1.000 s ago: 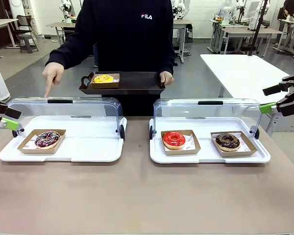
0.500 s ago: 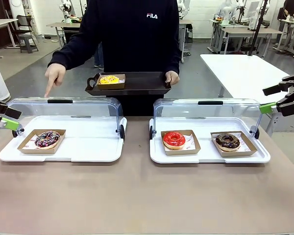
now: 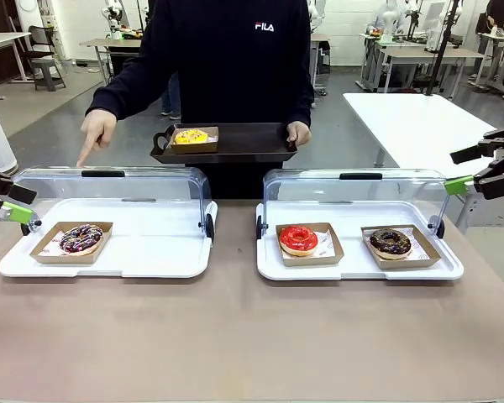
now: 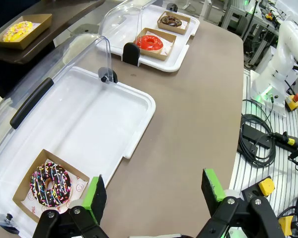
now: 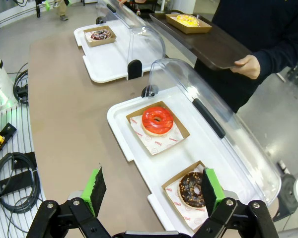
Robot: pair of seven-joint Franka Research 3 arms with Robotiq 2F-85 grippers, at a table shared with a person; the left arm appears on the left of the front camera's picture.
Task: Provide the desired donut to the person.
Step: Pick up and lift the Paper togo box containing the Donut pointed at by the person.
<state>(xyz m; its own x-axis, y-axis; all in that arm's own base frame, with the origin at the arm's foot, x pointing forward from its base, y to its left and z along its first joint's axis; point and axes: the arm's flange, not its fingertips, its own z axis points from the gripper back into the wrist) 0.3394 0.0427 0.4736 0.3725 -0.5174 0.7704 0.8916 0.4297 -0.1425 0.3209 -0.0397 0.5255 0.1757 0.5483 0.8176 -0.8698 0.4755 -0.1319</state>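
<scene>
A person (image 3: 227, 59) in a dark sweatshirt stands at the far side of a brown bench (image 3: 235, 336). One hand (image 3: 299, 133) holds a dark tray (image 3: 235, 151) that carries a yellow donut (image 3: 191, 136) in a cardboard box. The person's other hand (image 3: 98, 130) points a finger down at the left display case (image 3: 164, 252), whose clear lid is raised. Inside, at its left end, a sprinkled chocolate donut (image 3: 81, 238) lies in an open box. The right display case (image 3: 353, 267), also open, holds a red donut (image 3: 298, 239) and a dark chocolate donut (image 3: 391, 243) side by side. The left gripper (image 4: 153, 188) hovers at the left case's outer end, jaws wide and empty. The right gripper (image 5: 153, 187) hangs by the right case's outer end, jaws wide and empty.
</scene>
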